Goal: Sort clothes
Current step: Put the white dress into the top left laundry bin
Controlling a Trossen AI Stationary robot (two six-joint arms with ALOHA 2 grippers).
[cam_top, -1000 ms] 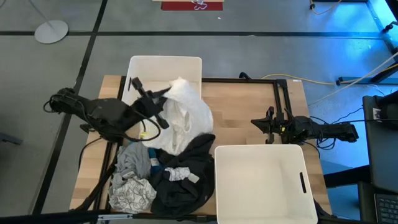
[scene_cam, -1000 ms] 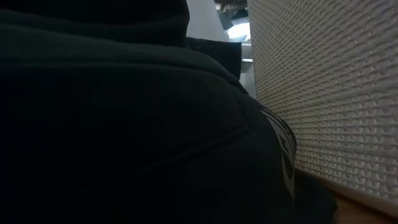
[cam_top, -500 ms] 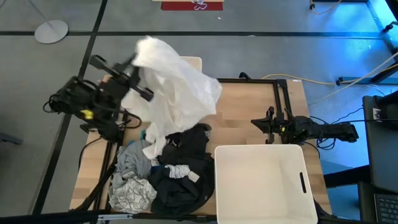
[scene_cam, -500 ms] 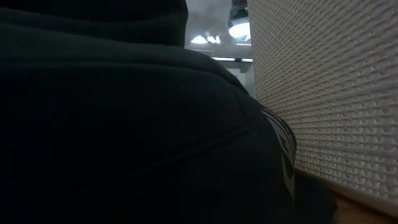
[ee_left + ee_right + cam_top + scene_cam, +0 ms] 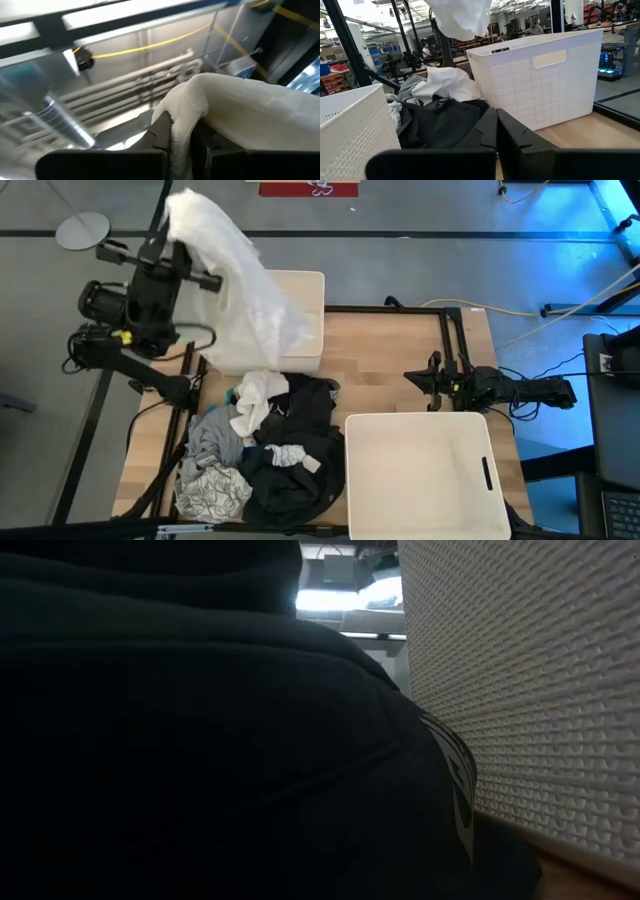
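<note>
left gripper (image 5: 181, 131) pinching white garment (image 5: 240, 107)

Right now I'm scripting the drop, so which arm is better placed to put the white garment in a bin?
Left. Its pincer is shut on the white garment, lifted and hanging over the far bin. The right pincer is shut and holds nothing, parked low beside the near bin.

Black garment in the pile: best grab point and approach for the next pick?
Judging by the high view, take the black garment at its raised fold near the white bin, coming straight down. That side lies bare, while a white piece and a printed scrap overlap its other parts. The left gripper holds the white garment aloft; the right gripper waits shut.
</note>
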